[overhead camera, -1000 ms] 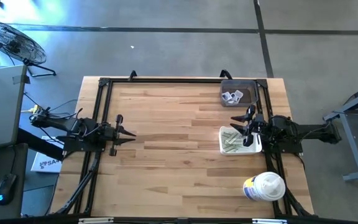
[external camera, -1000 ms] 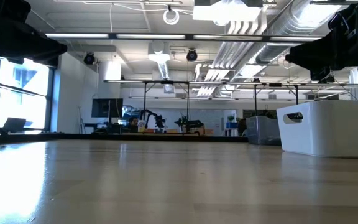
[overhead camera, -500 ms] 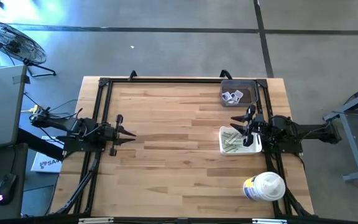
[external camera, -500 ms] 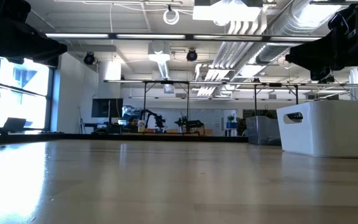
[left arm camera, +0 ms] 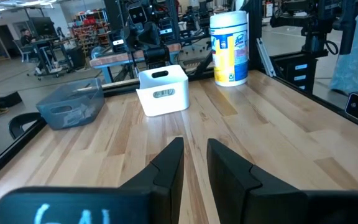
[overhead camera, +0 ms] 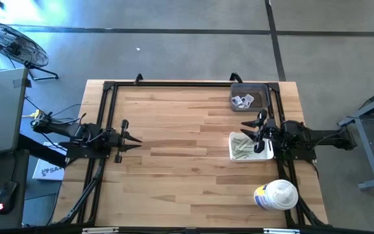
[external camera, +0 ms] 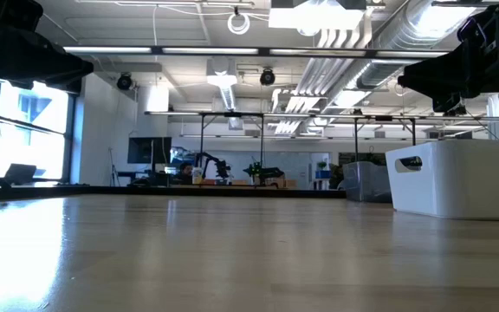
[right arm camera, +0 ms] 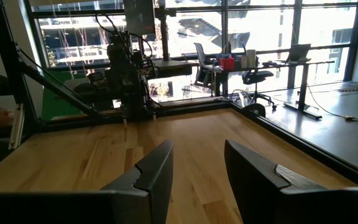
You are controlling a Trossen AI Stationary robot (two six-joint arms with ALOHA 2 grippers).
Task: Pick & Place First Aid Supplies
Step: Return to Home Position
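While the left gripper (overhead camera: pixel 134 138) hangs empty with fingers slightly apart at the light wooden table's (overhead camera: pixel 180 170) left side, the right gripper (overhead camera: pixel 248 130), fingers also apart, hovers above the white rectangular plastic bin (overhead camera: pixel 233 155) holding pale greenish strip wrappers (overhead camera: pixel 241 149), near the grey translucent bin (overhead camera: pixel 260 97) of square white sachets (overhead camera: pixel 242 100).

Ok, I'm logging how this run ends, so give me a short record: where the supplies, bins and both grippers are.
strip wrappers: inside the white bin, right side of table
square sachets: inside the grey bin, top right corner in the high view
tub: upright, bottom right corner in the high view
left gripper: open, empty, at the table's left side
right gripper: open, empty, above the white bin
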